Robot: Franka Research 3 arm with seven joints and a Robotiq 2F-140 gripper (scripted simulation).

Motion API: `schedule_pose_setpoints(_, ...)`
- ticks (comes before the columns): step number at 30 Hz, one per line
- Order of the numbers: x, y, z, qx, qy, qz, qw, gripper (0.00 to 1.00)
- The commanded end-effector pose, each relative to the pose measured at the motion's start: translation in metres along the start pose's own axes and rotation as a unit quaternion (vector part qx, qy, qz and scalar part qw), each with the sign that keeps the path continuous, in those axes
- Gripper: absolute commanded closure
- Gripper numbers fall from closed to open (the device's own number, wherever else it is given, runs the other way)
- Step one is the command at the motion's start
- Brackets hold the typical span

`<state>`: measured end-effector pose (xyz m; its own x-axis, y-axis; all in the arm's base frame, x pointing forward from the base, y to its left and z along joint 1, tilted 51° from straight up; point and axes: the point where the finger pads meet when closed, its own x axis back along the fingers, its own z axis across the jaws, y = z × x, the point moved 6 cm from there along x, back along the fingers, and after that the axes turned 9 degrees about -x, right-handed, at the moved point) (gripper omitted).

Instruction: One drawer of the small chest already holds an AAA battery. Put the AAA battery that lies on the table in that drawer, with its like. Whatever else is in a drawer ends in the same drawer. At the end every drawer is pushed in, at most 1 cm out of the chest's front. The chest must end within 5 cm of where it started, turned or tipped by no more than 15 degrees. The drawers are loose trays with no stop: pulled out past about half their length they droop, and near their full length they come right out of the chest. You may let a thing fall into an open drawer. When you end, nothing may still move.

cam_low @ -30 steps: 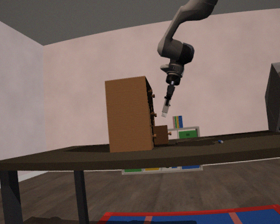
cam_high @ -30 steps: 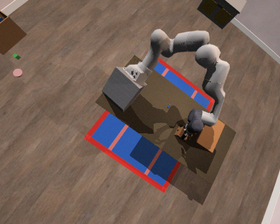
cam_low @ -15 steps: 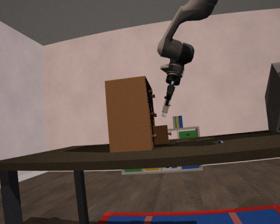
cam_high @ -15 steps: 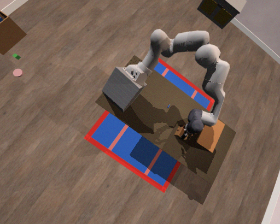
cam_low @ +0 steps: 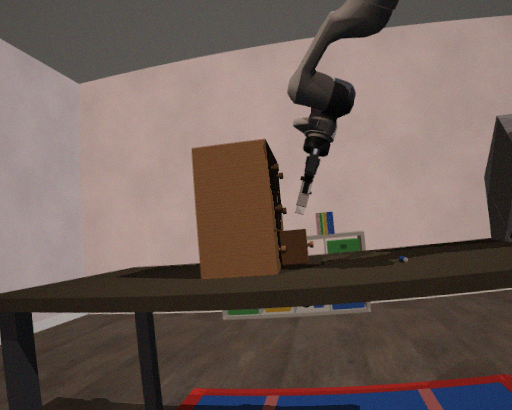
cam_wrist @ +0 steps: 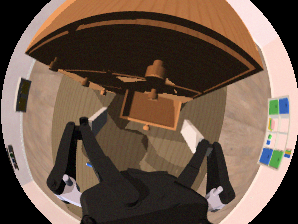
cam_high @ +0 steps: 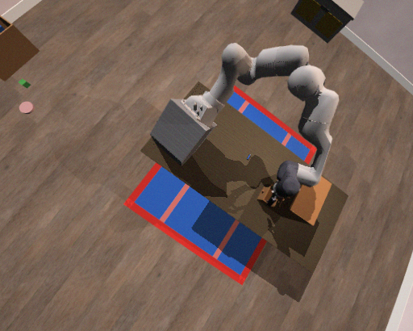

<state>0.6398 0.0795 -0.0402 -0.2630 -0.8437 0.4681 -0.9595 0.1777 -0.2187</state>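
Note:
The small wooden chest (cam_low: pixel 235 207) stands on the dark table; it also shows from above in the top view (cam_high: pixel 310 199). Its bottom drawer (cam_low: pixel 295 247) is pulled partly out, and it shows in the wrist view (cam_wrist: pixel 153 111) below the other drawers' knobs. I can see that nothing lies inside it. The small blue-and-white AAA battery (cam_low: pixel 402 259) lies on the table well away from the chest, and it shows in the top view (cam_high: pixel 248 156). My gripper (cam_low: pixel 302 202) is open and empty, hanging in front of the chest's upper drawers, above the open drawer.
A grey box (cam_high: pixel 181 131) stands at the table's far end, next to the robot's base. Blue mats with red borders (cam_high: pixel 196 224) lie on the floor beside the table. A low shelf (cam_low: pixel 340 243) stands by the back wall.

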Motion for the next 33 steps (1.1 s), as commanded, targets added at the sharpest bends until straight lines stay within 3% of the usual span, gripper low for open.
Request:
schedule_pose_setpoints(1, 0.0003, -0.0011, 0.0006, 0.001, 0.000, 0.002, 1.000, 0.00)
schedule_pose_setpoints(33, 0.0056, 0.0006, -0.0001, 0.000, 0.003, -0.005, 1.000, 0.00)
